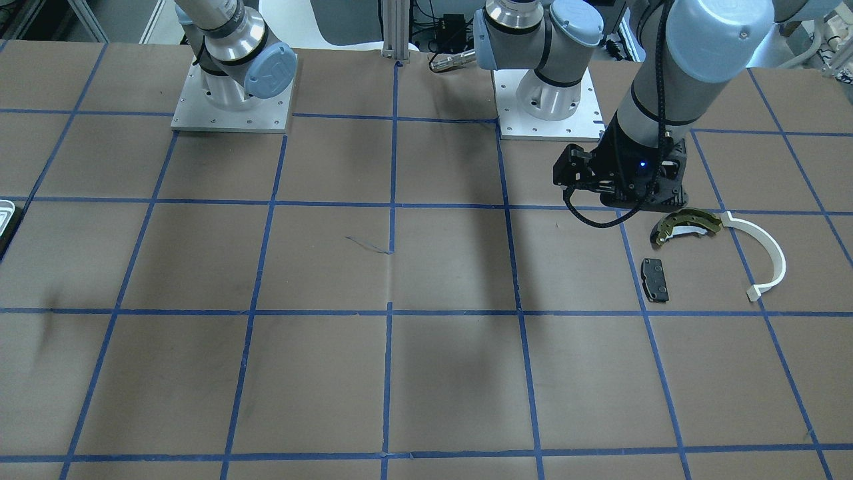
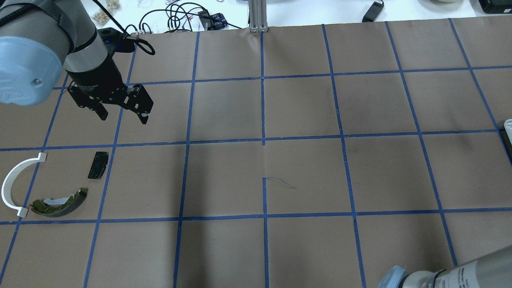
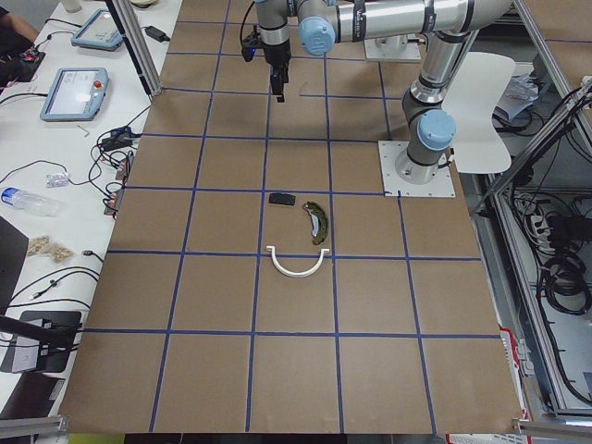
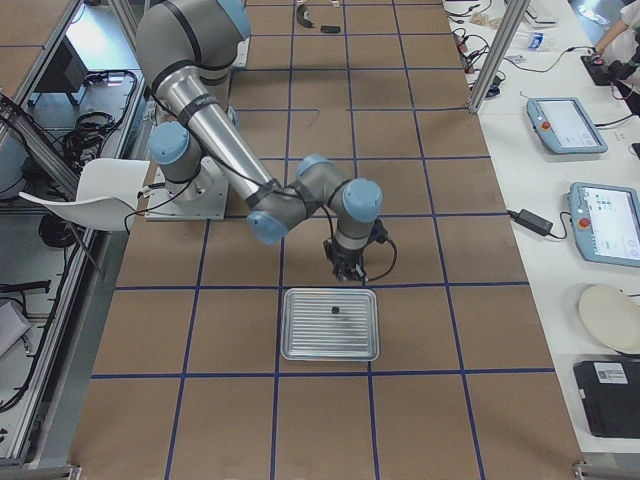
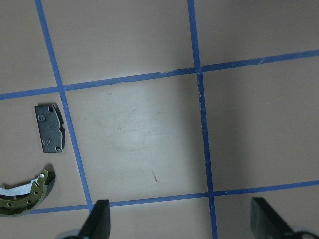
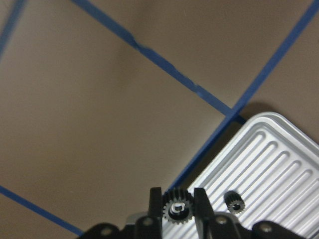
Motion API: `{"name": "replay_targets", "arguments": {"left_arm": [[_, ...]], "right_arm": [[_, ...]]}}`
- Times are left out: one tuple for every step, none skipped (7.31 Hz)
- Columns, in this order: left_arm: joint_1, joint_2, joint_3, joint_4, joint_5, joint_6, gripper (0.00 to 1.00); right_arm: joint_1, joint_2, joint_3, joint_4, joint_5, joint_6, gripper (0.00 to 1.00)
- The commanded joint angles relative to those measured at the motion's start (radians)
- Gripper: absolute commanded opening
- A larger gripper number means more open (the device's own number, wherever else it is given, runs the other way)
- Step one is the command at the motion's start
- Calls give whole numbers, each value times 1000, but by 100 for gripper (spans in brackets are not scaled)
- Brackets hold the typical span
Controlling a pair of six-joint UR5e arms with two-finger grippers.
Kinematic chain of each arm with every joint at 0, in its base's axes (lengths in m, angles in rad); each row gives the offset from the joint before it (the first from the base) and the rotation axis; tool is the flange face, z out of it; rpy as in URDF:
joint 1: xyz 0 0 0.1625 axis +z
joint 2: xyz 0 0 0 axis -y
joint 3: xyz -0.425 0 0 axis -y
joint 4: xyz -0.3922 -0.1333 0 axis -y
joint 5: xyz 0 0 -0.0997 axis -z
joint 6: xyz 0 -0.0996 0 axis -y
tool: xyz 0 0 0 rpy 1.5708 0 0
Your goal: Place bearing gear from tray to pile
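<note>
Right gripper (image 6: 178, 195) pinched the bearing gear (image 6: 178, 209) at the tray (image 6: 269, 164) edge.
Its fingers pressed on the gear's toothed sides. A smaller gear (image 6: 234, 202) lay on the tray just right of it. Well apart, the left gripper (image 2: 124, 118) hung spread wide near the pile (image 2: 60, 202).

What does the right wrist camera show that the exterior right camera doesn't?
Only the right wrist view: a toothed bearing gear pinched between the fingers of the right gripper, and the ribs in the floor of the tray. Only exterior right: the tray's whole outline and the pile far up the table. Both: the tray, with a second small gear lying in it.
</note>
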Motion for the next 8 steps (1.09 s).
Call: {"name": "replay_targets", "arguments": {"left_arm": [[-1,3,3,11,0,-1,100],[-1,3,3,12,0,1,100],[-1,9,4,13,-3,-1,100],[-1,7,7,14,-28,-7,100],[3,-3,14,43,-74,-18,100],[2,3,6,49,-76,-18,100],[2,0,1,48,-68,-7,100],[0,-5,3,48,-68,-15,100]], "right_arm": [[313,-92,20,78,5,480,3],[473,-96,17,119,6,781,3],[629,-90,6,143,9,995,3],[734,-85,11,138,66,1215,3],[820,-67,17,126,134,1366,2],[941,-38,15,83,135,1481,2],[1055,26,14,-17,125,1570,4],[1127,94,11,-96,129,1646,5]]}}
